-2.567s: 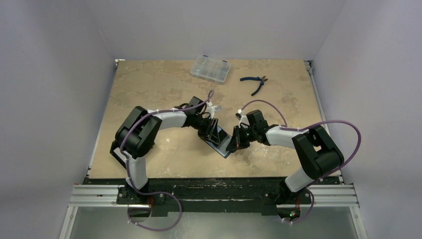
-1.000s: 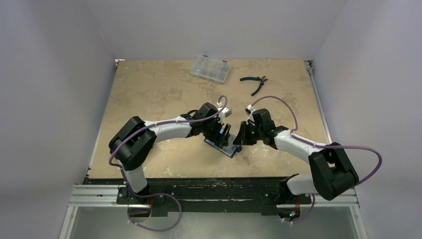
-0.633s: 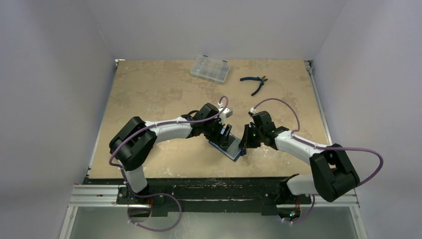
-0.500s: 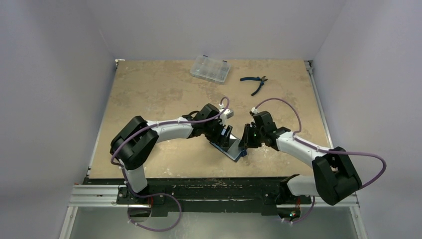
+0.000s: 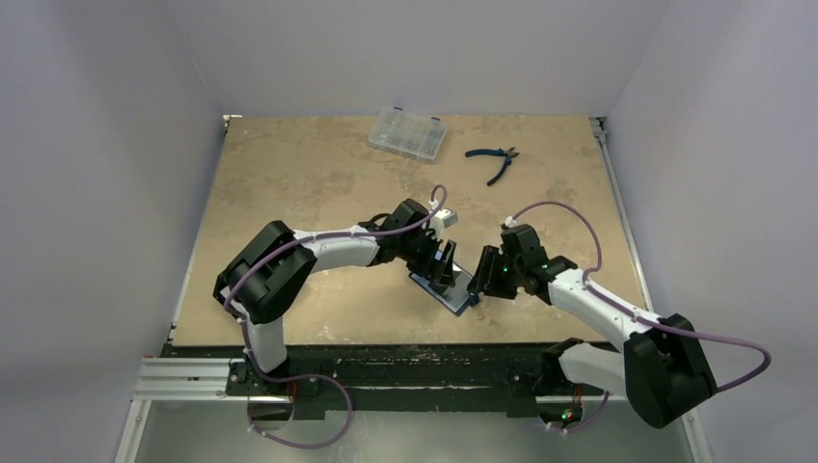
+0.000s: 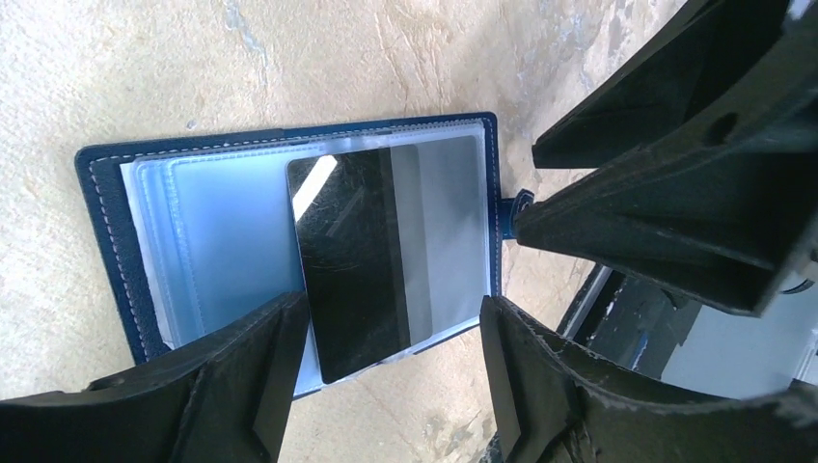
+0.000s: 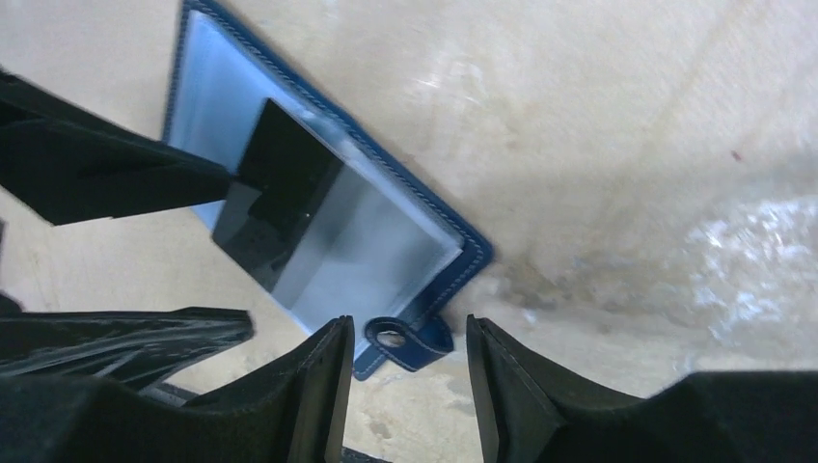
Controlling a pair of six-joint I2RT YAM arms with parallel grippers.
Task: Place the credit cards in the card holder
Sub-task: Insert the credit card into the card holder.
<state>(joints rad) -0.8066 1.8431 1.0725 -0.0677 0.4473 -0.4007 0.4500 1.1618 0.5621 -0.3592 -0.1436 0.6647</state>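
The navy card holder (image 5: 461,294) lies open on the table, its clear sleeves facing up (image 6: 106,251) (image 7: 461,234). One credit card (image 6: 357,260) (image 7: 280,188), dark and glossy with a grey stripe, rests on the tab-side half. It looks partly slid under a clear sleeve, with one end close to the holder's edge. My left gripper (image 6: 394,318) (image 5: 444,270) hovers open, its fingers either side of that end and not touching it. My right gripper (image 7: 408,333) (image 5: 479,280) is open just off the holder's edge. The blue snap tab (image 7: 405,340) lies between its fingers, not pinched.
A clear compartment case (image 5: 407,132) and blue-handled pliers (image 5: 494,159) lie at the far side of the table. The two grippers face each other closely over the holder. The table's near edge and the metal rail (image 5: 415,371) run just in front of the holder.
The right gripper has opened and drawn back to the right, off the card. The left gripper has opened wider over the holder and edged slightly right.
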